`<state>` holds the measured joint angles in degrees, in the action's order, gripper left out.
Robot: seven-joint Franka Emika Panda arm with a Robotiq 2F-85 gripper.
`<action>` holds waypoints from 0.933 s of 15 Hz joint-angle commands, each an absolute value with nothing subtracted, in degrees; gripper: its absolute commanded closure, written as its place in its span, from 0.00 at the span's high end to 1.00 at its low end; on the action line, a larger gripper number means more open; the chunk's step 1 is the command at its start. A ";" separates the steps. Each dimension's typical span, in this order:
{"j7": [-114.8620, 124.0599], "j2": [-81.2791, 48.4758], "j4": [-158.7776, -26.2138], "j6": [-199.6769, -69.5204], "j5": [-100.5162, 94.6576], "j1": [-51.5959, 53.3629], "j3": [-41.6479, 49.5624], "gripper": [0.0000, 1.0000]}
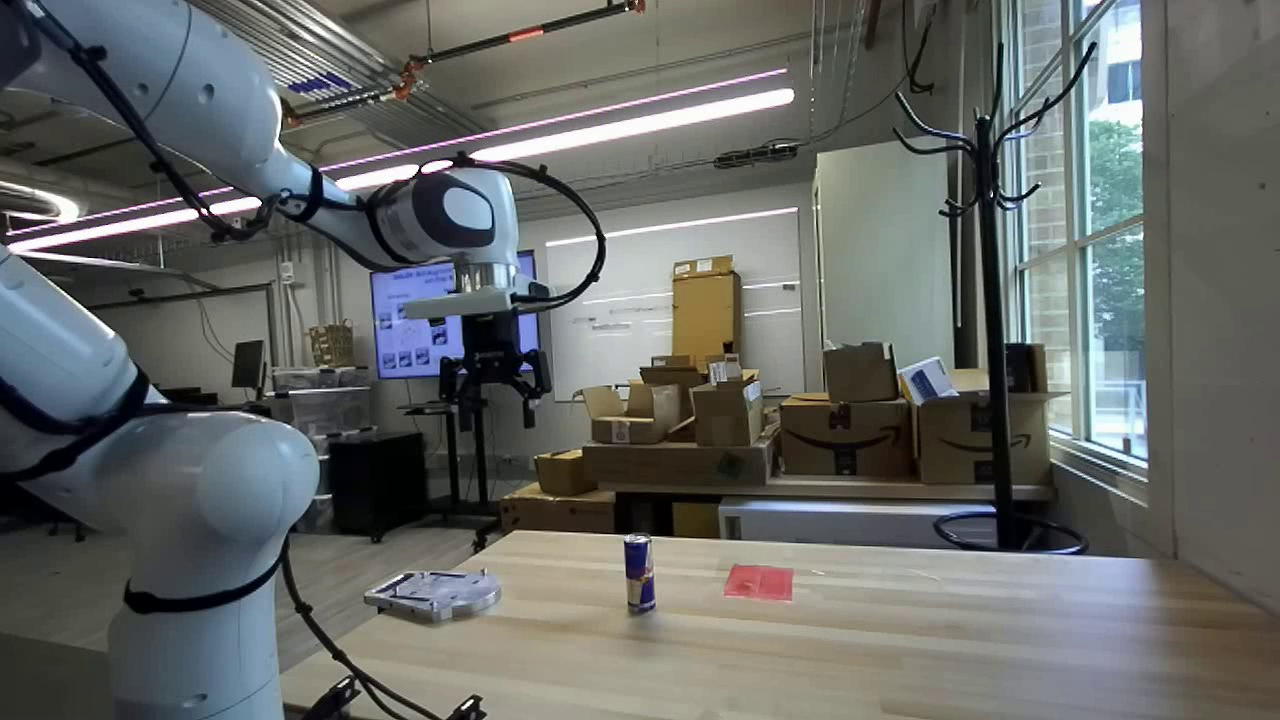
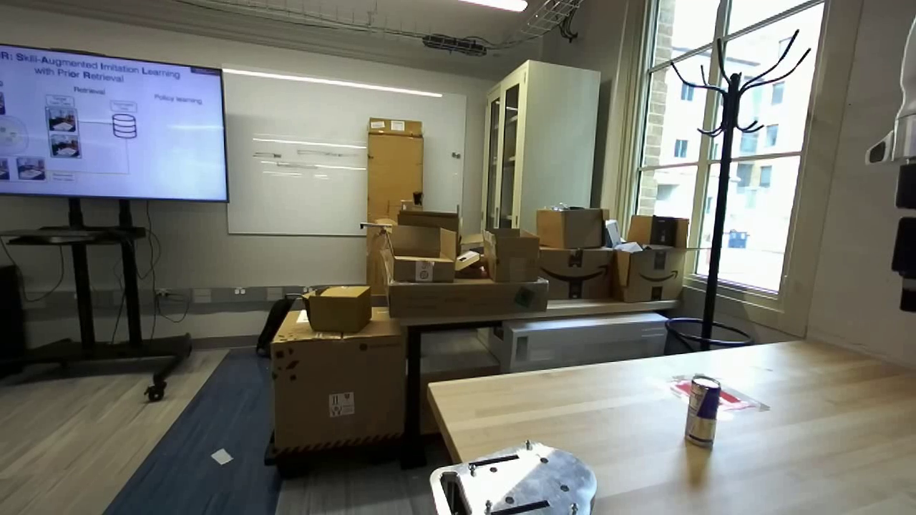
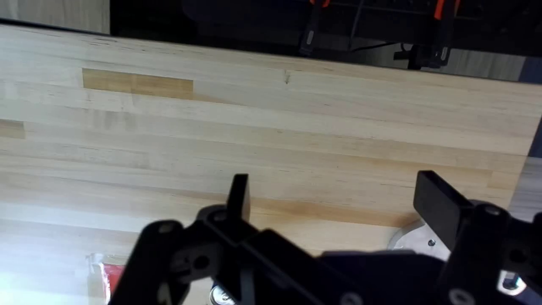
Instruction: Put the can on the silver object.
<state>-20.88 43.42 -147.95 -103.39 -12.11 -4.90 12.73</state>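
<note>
The can (image 1: 639, 573) is slim and dark blue-purple with a silver band, and stands upright on the table in both exterior views (image 2: 703, 411). In the wrist view only part of its top (image 3: 221, 296) shows beside the left finger. The silver object (image 1: 435, 592) is a low metal plate with holes and slots, near the table edge; it also shows in an exterior view (image 2: 515, 483). In the wrist view it is partly hidden (image 3: 417, 241) behind the right finger. My gripper (image 1: 497, 415) is open and empty, high above the table; its fingers are wide apart in the wrist view (image 3: 332, 186).
A flat red-pink object (image 1: 758, 582) lies on the wooden table (image 1: 900, 640) beyond the can. Cardboard boxes (image 1: 845, 437) and a black coat rack (image 1: 995, 300) stand behind the table. Dark equipment (image 3: 254, 25) lies past the table edge in the wrist view.
</note>
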 commanded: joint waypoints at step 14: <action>-21.23 35.96 -143.61 -108.08 -10.89 -4.27 14.43 1.00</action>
<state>-20.88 40.90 -147.01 -105.65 -11.77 -4.65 13.53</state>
